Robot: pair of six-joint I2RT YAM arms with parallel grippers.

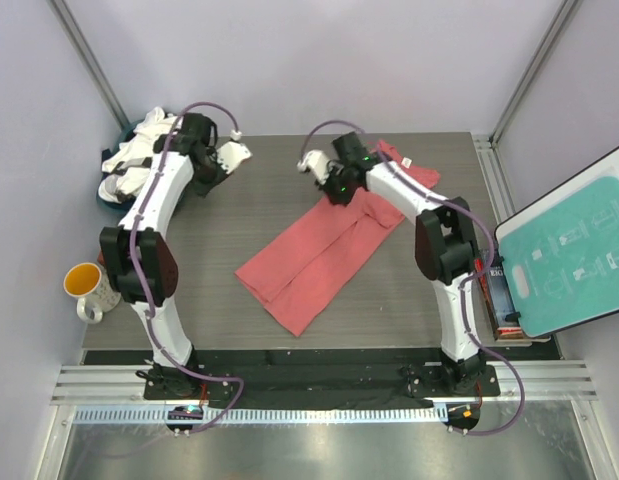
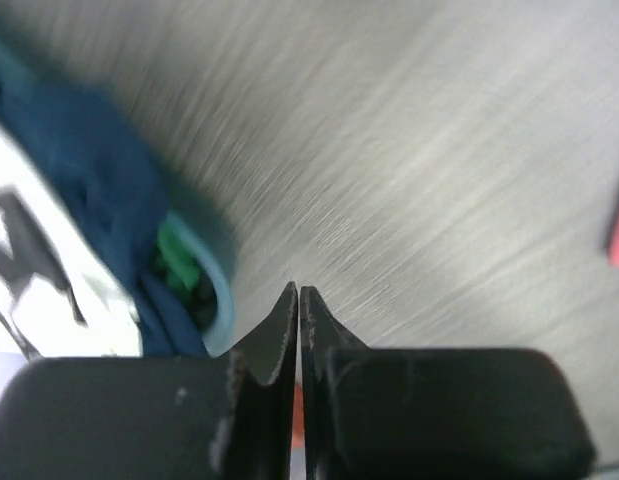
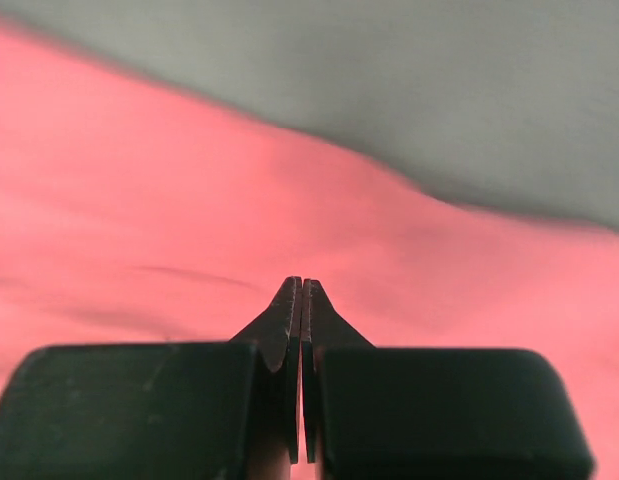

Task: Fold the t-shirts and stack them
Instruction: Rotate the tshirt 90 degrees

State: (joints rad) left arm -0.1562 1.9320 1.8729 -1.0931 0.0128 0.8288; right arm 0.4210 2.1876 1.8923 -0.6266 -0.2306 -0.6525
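Observation:
A coral-red t-shirt (image 1: 319,250) lies partly folded as a long strip slanting across the middle of the table, with its small white neck tag (image 1: 406,162) at the far end. My right gripper (image 1: 334,197) hovers over the shirt's upper part. In the right wrist view it (image 3: 301,284) is shut, nothing shows between the jaws, and red cloth (image 3: 169,210) fills the view below. White and dark navy t-shirts (image 1: 139,155) sit heaped at the back left. My left gripper (image 1: 203,186) is beside that heap, shut and empty (image 2: 299,290), with navy cloth (image 2: 84,165) to its left.
The heap rests in a teal-rimmed basket (image 2: 221,285) at the table's back left corner. An orange-lined mug (image 1: 84,285) stands off the left edge. A teal board (image 1: 574,250) leans at the right. Bare grey tabletop (image 1: 239,220) lies between the grippers.

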